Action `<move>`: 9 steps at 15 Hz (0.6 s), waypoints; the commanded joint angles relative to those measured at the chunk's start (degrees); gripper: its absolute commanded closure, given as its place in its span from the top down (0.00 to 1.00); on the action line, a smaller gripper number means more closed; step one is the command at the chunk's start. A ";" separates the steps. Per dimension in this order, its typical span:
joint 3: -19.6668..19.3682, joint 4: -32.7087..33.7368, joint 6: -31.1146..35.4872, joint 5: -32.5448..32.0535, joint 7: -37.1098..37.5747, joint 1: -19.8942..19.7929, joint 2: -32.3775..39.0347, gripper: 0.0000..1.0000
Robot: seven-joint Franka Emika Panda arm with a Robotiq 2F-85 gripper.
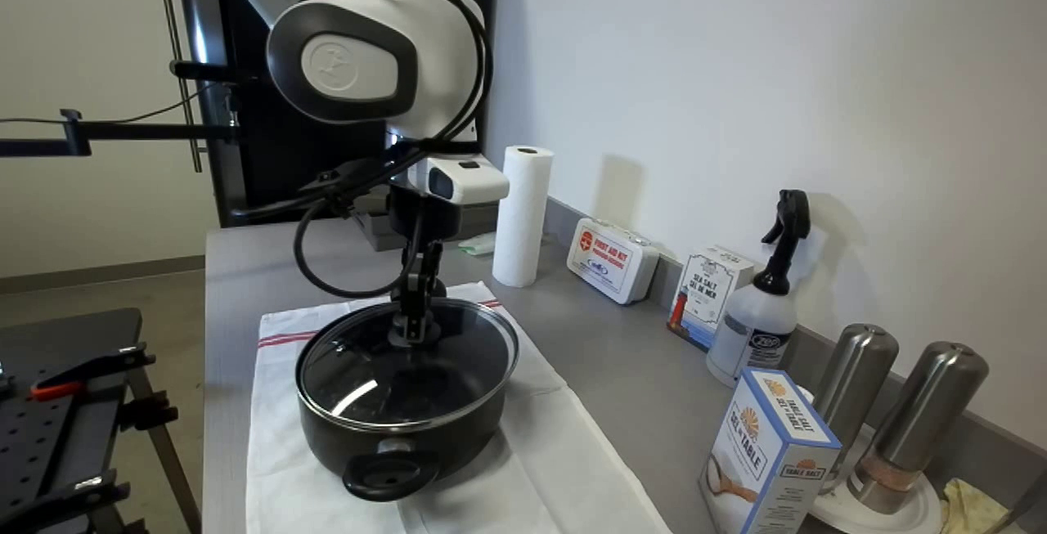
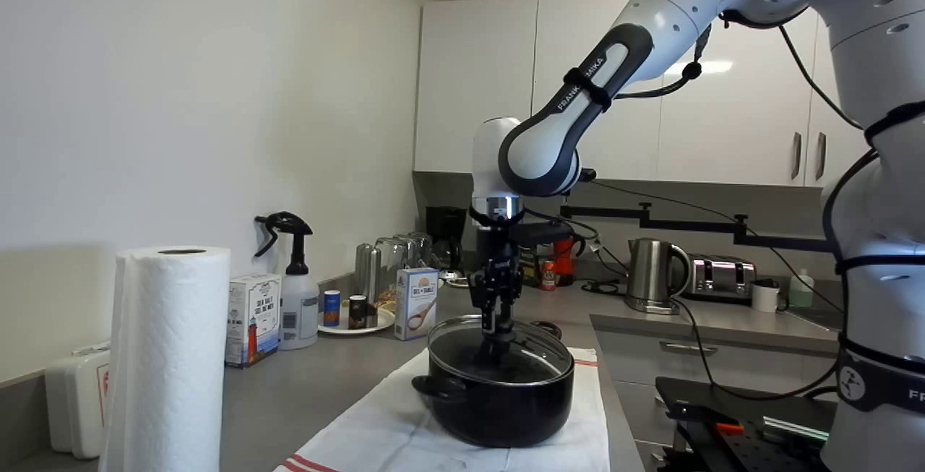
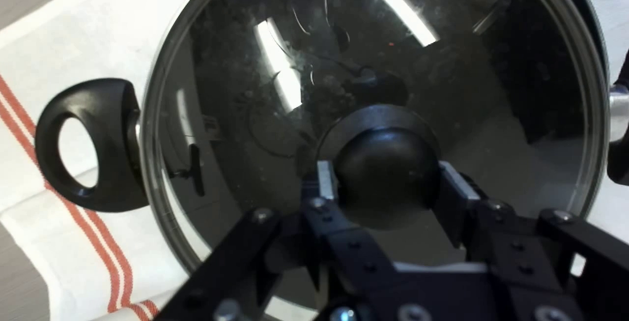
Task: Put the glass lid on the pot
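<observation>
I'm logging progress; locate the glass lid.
In an exterior view, left of centre, the glass lid covers the pot on the white cloth, the gripper straddling the lid's knob.

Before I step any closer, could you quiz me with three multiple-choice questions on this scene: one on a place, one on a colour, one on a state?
1. What does the pot stand on?
A) a chair
B) a white cloth
C) a shelf

2. What colour is the spray bottle's trigger top?
A) black
B) yellow
C) green

3. What state is the lid in?
A) hung on the wall
B) upside down on the counter
C) knob up, over the pot

1 B: both exterior views show the white cloth beneath the pot.
2 A: it shows black above the pale bottle in both exterior views.
3 C: it covers the pot, and in the wrist view its knob sits between the fingers of the tool.
</observation>
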 commanded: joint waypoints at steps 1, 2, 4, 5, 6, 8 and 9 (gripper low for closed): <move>0.13 0.06 -0.73 1.24 0.31 0.65 -1.00 0.25; 0.33 0.05 -1.04 2.02 -0.34 0.51 -1.14 0.25; 0.50 -0.10 -1.41 2.81 -0.70 0.48 -1.62 0.25; 0.53 -0.11 -1.57 3.09 -0.77 0.48 -1.80 0.25; 0.59 -0.03 -2.03 3.48 -0.98 0.44 -1.98 0.25; 0.64 -0.16 -2.14 3.83 -0.97 0.43 -2.20 0.25; 0.67 -0.28 -2.17 4.05 -1.03 0.41 -2.14 0.25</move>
